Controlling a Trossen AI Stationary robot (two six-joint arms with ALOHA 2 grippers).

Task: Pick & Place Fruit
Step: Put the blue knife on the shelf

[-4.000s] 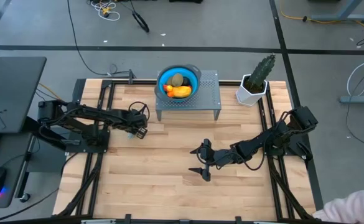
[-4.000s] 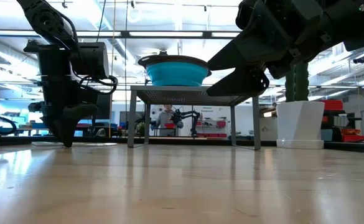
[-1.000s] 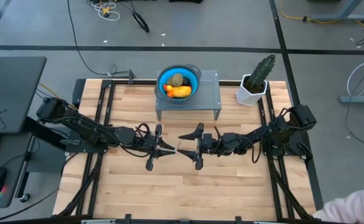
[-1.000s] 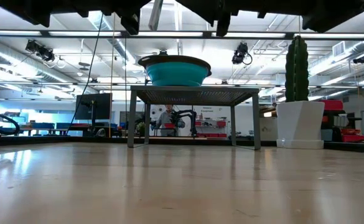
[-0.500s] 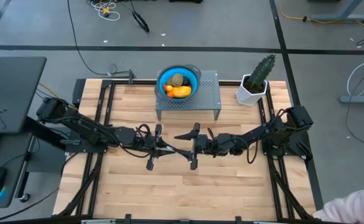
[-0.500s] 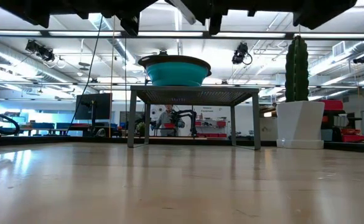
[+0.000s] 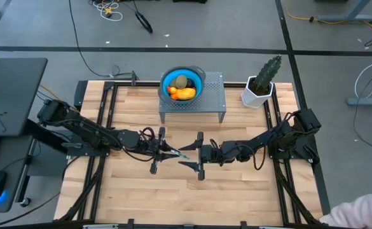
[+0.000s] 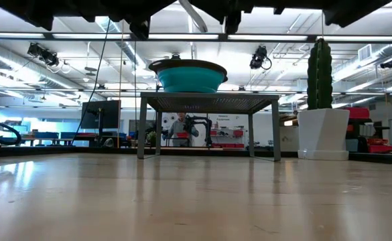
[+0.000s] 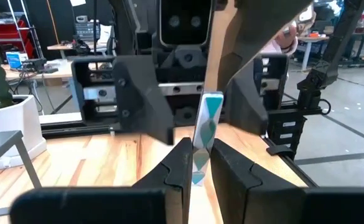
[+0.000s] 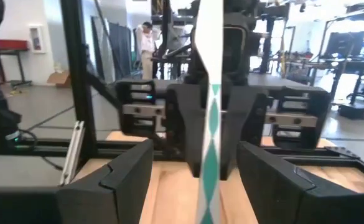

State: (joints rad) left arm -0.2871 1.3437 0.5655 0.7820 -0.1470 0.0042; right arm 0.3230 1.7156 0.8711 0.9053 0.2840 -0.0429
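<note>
From the high view I see both arms reaching toward each other over the middle of the wooden table point(image 7: 141, 184), their grippers meeting just in front of the small metal stand point(image 7: 212, 102). The left gripper point(image 7: 171, 152) is clenched on a slim white stick with a teal diamond pattern point(image 7: 184, 150); in the left wrist view the stick point(image 9: 205, 134) stands pinched between the two dark fingers point(image 9: 178, 165), its free end pointing at the opposing arm. The right gripper point(image 7: 192, 152) faces it with its jaws spread, one finger on each side of the stick; in the right wrist view the stick point(image 10: 210, 106) runs down the centre of the gap and I see clear space between it and each finger point(image 10: 122, 177), so I read this claw as released, around the stick but not gripping it. The fruit point(image 7: 182, 88) is not at either claw: it lies in the blue bowl point(image 7: 198, 79) on top of the stand, well apart from both grippers and behind them. In the bowl I make out a yellow-orange oblong piece point(image 7: 185, 94), an olive-brown oval point(image 7: 181, 81) and a small orange-red piece point(image 7: 172, 90) at the rim. In the low view only the bowl point(image 8: 186, 75) on the stand shows; the fruit inside it is hidden. A green cactus in a white pot point(image 7: 262, 81) stands on the table just beside the stand, toward the right arm's side.
</note>
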